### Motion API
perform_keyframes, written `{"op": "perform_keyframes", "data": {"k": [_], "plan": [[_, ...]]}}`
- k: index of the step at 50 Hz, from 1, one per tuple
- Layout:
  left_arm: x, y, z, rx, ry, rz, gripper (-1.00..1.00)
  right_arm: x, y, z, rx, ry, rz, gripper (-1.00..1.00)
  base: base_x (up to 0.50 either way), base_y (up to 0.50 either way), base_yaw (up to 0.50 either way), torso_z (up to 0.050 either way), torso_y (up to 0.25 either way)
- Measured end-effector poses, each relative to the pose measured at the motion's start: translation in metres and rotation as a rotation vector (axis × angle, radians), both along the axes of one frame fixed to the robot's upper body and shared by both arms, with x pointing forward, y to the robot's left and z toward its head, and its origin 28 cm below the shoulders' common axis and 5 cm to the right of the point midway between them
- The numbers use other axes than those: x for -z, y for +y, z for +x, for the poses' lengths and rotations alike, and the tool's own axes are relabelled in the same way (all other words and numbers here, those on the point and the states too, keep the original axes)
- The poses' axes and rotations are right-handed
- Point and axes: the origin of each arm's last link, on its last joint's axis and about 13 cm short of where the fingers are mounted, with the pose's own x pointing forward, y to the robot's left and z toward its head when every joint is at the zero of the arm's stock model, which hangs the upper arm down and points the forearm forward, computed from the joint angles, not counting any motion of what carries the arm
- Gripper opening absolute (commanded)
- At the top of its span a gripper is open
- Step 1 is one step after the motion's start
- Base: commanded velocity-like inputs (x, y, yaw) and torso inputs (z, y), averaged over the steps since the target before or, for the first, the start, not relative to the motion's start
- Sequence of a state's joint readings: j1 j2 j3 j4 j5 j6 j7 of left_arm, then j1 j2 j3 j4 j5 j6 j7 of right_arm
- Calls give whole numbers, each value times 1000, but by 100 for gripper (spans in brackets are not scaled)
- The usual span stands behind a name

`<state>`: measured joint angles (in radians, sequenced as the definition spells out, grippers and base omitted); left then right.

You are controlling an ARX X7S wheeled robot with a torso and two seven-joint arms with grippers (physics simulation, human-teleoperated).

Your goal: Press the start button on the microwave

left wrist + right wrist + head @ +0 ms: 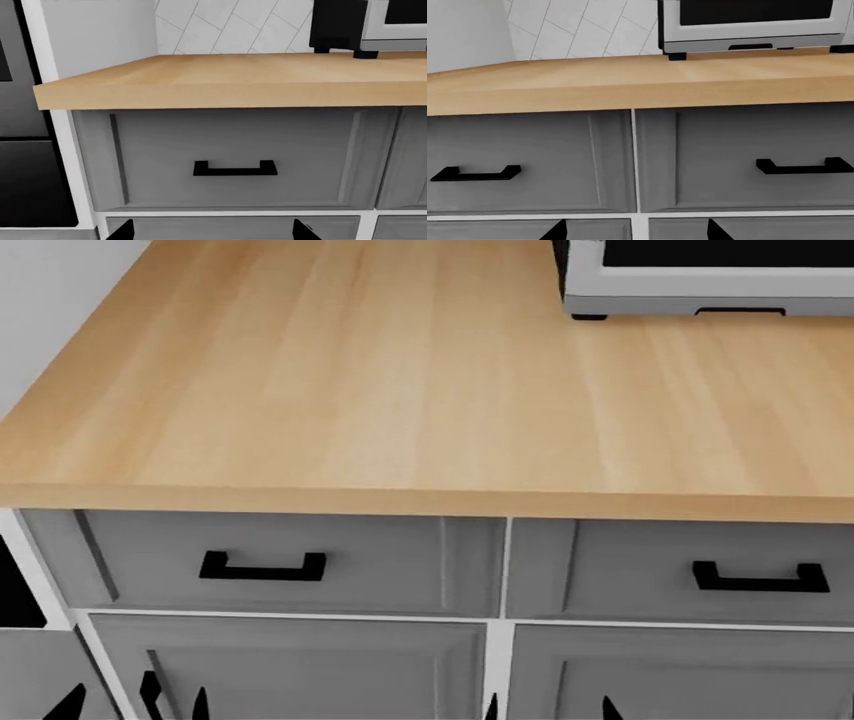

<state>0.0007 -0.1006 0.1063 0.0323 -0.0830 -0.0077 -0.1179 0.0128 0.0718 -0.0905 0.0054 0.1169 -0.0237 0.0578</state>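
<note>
My left gripper [213,231]: fingertips spread wide, holding nothing, facing grey drawer front [227,155] with black handle [235,169]. My right gripper [637,231]: likewise wide apart, empty, before seam between two drawers. Wooden countertop [360,390] overhangs above both, between fingers and target. Microwave [754,25] at back right of counter, well apart, door facing me, long axis apparently along wall; start button not visible.
</note>
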Motion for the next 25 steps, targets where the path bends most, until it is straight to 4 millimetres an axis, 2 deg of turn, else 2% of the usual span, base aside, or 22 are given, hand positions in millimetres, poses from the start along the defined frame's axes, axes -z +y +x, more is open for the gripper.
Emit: {"op": "perform_keyframes", "data": {"k": [25], "plan": [[-3, 2, -2, -13, -17, 4, 100, -3, 1, -4, -26, -12, 16, 100, 0, 500, 0, 0, 0]]}}
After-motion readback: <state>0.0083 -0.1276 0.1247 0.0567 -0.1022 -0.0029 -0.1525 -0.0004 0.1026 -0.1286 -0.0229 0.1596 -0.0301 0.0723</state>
